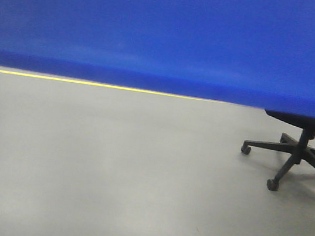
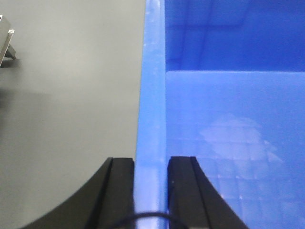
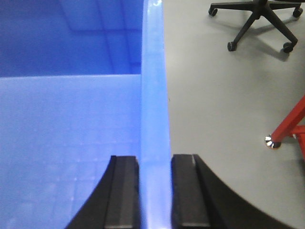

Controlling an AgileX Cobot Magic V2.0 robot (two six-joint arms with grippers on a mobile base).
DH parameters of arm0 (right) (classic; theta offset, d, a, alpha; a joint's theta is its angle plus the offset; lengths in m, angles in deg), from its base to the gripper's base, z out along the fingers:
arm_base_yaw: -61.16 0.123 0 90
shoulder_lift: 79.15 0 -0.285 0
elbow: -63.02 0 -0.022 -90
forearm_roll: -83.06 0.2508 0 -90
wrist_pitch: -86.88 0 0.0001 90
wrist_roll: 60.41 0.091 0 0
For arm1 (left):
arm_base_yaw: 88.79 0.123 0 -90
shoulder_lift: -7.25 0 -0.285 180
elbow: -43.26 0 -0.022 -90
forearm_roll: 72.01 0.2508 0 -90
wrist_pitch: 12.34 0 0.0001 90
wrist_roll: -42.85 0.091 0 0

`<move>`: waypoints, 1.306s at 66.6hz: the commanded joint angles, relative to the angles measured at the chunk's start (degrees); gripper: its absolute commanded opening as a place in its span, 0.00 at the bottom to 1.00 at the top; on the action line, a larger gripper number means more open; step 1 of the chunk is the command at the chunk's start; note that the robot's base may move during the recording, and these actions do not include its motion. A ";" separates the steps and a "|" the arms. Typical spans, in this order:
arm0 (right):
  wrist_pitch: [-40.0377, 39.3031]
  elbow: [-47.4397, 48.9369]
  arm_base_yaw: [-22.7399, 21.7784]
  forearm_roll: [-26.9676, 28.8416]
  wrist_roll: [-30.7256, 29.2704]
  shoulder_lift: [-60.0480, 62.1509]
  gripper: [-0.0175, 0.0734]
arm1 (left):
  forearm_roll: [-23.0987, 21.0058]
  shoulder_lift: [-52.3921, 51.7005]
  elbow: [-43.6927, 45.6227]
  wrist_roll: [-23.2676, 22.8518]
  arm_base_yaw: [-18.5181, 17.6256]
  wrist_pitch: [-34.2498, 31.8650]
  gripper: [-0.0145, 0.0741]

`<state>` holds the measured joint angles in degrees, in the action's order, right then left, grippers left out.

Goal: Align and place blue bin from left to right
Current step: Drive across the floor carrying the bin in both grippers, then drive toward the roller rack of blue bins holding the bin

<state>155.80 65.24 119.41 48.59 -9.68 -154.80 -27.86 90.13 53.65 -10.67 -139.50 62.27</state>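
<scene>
The blue bin [image 1: 170, 31] fills the upper part of the front view, its smooth wall held above the grey floor. In the left wrist view my left gripper [image 2: 150, 164] is shut on the bin's left rim [image 2: 152, 95], one finger outside, one inside over the gridded bottom [image 2: 233, 143]. Seen from the right wrist, my right gripper [image 3: 155, 162] is shut on the bin's right rim [image 3: 153, 86] the same way. The inside of the bin [image 3: 66, 133] holds nothing.
A black office chair [image 1: 301, 151] on castors stands at the right, well beyond the bin; it shows as the chair base [image 3: 259, 21] in the right wrist view. A yellow floor line [image 1: 91, 84] runs across. A red stand foot [image 3: 286, 131] is on the right, a metal object [image 2: 5, 43] at far left.
</scene>
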 commanded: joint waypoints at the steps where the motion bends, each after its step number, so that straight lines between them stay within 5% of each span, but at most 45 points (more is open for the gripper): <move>1: -6.56 0.55 0.57 -0.76 0.10 0.54 0.11 | 1.53 -0.47 0.41 -0.31 -0.98 -5.43 0.04; 87: -6.78 0.55 0.57 -0.76 0.10 0.54 0.11 | 1.50 -0.47 0.41 -0.31 -0.98 -5.53 0.04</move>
<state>155.80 65.24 119.41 48.36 -9.58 -154.80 -27.64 90.13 53.65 -10.67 -139.50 61.74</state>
